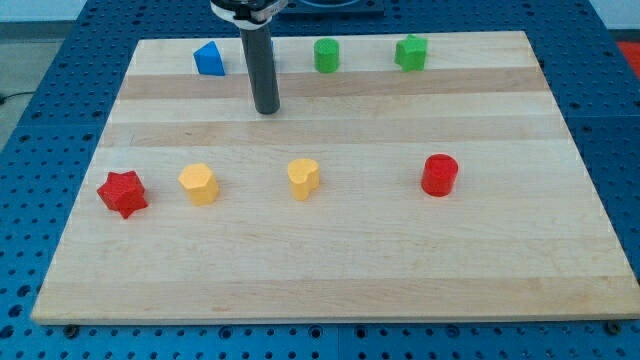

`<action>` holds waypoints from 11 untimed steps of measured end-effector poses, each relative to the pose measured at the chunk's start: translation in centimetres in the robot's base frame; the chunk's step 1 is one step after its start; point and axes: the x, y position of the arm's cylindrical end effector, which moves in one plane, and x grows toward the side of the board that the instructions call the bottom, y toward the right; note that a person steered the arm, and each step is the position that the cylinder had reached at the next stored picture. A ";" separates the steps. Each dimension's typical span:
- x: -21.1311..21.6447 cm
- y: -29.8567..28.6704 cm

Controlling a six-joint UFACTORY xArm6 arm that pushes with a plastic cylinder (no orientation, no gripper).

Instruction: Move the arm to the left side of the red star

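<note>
Tip point(266, 110) up-right of red star point(122, 193), well apart, beside blue block point(209, 59)

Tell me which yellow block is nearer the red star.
The yellow block at the view's left: it sits right beside the red star, while the other yellow block lies further right, nearly below my tip.

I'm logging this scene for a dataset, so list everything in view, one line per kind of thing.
red star: 1, red, view's left edge of the board, lower row
yellow blocks: 2, yellow, lower row, right of the star
red cylinder: 1, red, lower row, view's right
blue blocks: 2, blue, view's top left, one mostly hidden behind my rod
green blocks: 2, green, view's top, centre-right
wooden board: 1, light wood, on a blue perforated table
my tip: 1, dark rod, below and right of the left blue block, touching nothing
</note>
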 end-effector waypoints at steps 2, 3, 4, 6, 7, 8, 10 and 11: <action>0.0 0.0; 0.0 0.0; 0.0 -1.0; 1.6 -3.0; 2.0 -3.0; 2.4 -10.6; 13.1 -21.6; 13.4 -21.7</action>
